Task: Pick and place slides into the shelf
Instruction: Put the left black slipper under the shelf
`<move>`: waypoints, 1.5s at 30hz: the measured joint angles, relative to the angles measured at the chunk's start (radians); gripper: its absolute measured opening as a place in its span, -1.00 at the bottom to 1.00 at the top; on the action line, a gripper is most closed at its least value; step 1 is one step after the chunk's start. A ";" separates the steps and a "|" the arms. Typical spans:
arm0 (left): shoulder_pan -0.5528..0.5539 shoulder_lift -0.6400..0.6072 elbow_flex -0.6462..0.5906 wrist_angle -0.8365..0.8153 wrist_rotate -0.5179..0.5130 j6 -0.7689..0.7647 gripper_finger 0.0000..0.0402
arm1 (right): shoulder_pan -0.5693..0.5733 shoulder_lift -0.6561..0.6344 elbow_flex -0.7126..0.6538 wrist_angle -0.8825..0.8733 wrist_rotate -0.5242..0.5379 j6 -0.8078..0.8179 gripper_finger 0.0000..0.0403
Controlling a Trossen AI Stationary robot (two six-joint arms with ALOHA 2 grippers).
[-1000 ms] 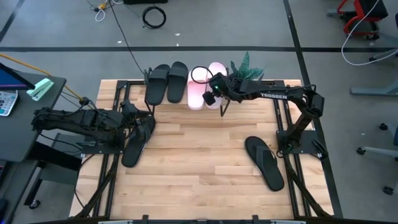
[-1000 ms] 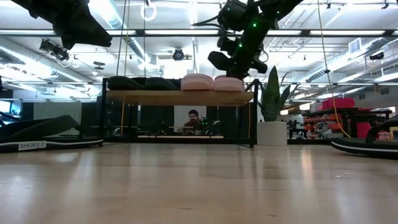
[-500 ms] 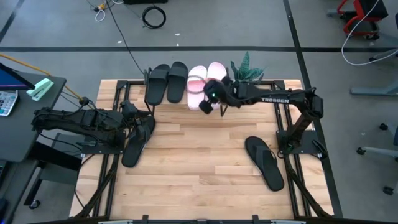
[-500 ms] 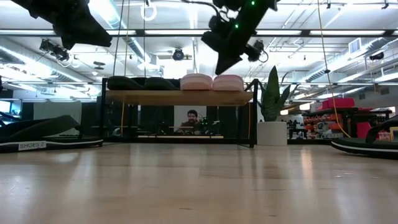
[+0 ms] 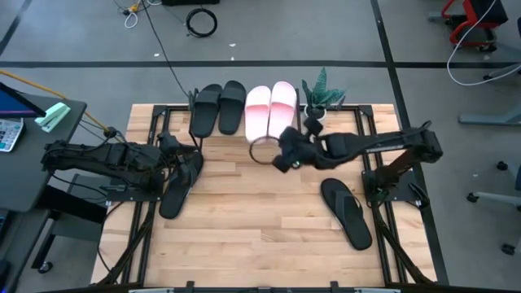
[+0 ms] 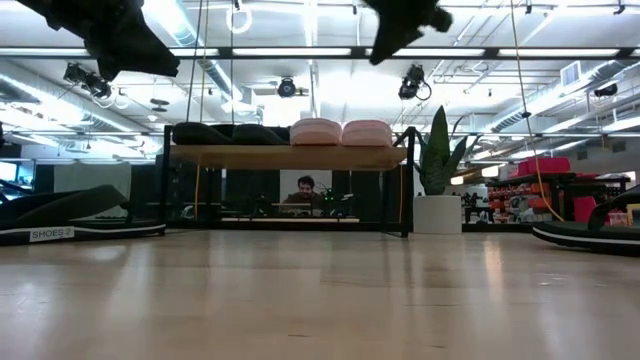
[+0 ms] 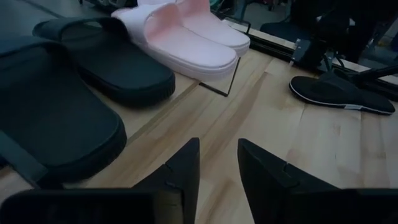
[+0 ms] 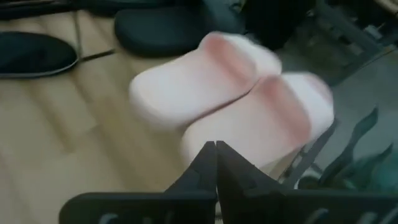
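Observation:
Two black slides (image 5: 218,107) and two pale pink slides (image 5: 270,110) lie side by side, soles down, on the shelf (image 6: 290,156) at the table's far edge. One thin black slide (image 5: 179,185) lies flat on the table at the left, and another (image 5: 346,213) at the right. My right gripper (image 5: 279,160) hovers shut and empty over the table just on the near side of the pink slides (image 8: 236,106). My left gripper (image 5: 189,151) waits open and empty (image 7: 217,152) above the left thin slide's far end.
A potted plant (image 5: 321,89) stands at the shelf's right end. The black metal table frame (image 5: 370,155) runs along both sides of the slatted top. Bare wood (image 5: 252,212) lies between the two thin slides. A desk (image 5: 24,122) sits beyond the left edge.
My right gripper has drawn back from above the pink slides on the shelf toward the table's near edge and has risen to the top of the low view. The pink slides have stayed in place on the shelf.

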 joint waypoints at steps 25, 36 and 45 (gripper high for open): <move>-0.045 0.351 0.000 -0.467 0.374 0.032 -0.48 | 0.266 0.036 -0.030 -0.076 0.069 0.109 -0.99; -0.040 0.480 0.005 -0.467 0.353 0.013 -0.61 | 0.266 0.036 -0.030 -0.077 0.069 0.107 -0.98; -0.040 0.486 0.174 -0.572 0.277 0.002 -0.60 | 0.266 0.036 -0.030 -0.077 0.069 0.107 -0.97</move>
